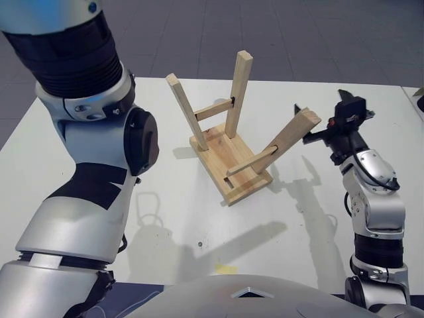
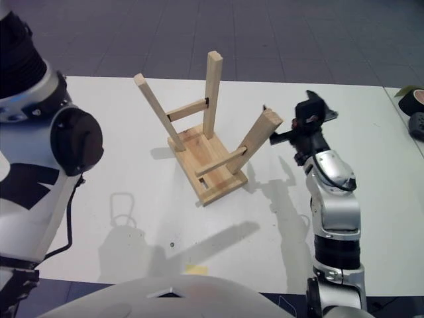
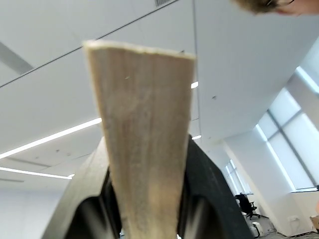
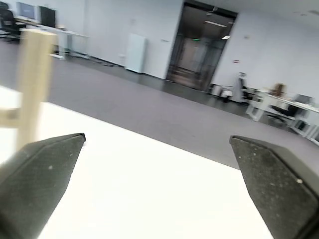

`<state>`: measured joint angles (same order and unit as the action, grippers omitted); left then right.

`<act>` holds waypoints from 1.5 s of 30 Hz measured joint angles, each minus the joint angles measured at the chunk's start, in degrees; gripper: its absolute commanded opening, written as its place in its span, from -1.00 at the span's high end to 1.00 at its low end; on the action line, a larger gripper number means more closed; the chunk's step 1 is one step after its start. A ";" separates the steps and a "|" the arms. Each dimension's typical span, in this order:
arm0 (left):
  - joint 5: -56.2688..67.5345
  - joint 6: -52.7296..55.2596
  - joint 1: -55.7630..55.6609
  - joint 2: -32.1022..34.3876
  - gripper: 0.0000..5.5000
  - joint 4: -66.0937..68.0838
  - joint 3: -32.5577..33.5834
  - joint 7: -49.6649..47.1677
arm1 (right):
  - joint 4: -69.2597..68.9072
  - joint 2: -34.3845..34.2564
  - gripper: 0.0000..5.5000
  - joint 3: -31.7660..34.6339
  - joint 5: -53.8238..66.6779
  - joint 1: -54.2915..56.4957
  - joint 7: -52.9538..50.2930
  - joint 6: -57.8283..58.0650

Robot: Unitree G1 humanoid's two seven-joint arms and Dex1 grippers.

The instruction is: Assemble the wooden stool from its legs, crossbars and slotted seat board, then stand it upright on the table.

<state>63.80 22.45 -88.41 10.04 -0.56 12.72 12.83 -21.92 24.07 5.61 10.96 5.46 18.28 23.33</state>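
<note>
Stool (image 1: 224, 151) is lying upside down mid-bench (image 1: 291, 265), seat board flat, three legs sticking up, the leaning leg (image 1: 291, 136) tipping rightward. Right forearm is reaching forward, roughly level, its pincer (image 4: 157, 174) gaping wide just beside that leg's tip. Left arm is raised, its pincer (image 3: 144, 204) clenching a loose leg (image 3: 144, 124), pointing ceilingward.

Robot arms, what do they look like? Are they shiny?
Both arms are smooth silver-grey shells with black joints. The left arm has a black ribbed sleeve near the top, a round black cap and a black band. The right arm is slimmer, with a thin black cable beside it. The right hand is black with two wedge-shaped fingers.
</note>
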 measured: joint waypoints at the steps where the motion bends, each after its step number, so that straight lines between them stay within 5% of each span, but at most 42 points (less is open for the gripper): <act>1: 0.10 -0.05 -0.17 -0.38 0.63 0.28 0.45 0.05 | -1.55 0.62 -0.96 -1.58 0.92 -1.48 2.37 0.71; 11: 1.67 -1.21 -1.97 -3.52 0.63 0.44 3.31 -2.14 | -9.45 2.01 -0.96 -8.11 5.58 -6.07 11.27 2.72; 22: -0.13 -0.33 -2.65 -3.89 0.63 -0.54 3.00 -3.83 | -15.12 18.04 -0.96 5.34 28.06 -10.70 32.72 10.49; 29: 1.43 2.65 -1.24 0.43 0.63 -5.40 4.79 -6.63 | -15.95 13.61 -0.96 0.36 30.81 -3.79 28.06 10.42; 39: -15.60 18.44 39.60 21.41 0.63 -10.57 4.25 -8.69 | -15.14 13.80 -0.38 -3.67 31.30 -1.54 29.79 10.47; 45: -17.01 21.67 52.51 24.95 0.63 -14.09 6.60 -5.45 | -15.15 13.55 -0.03 -4.87 30.68 -2.23 29.54 9.83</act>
<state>46.80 44.12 -35.90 34.98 -14.65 19.33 7.37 -37.07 37.62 0.73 41.64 3.23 47.82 33.16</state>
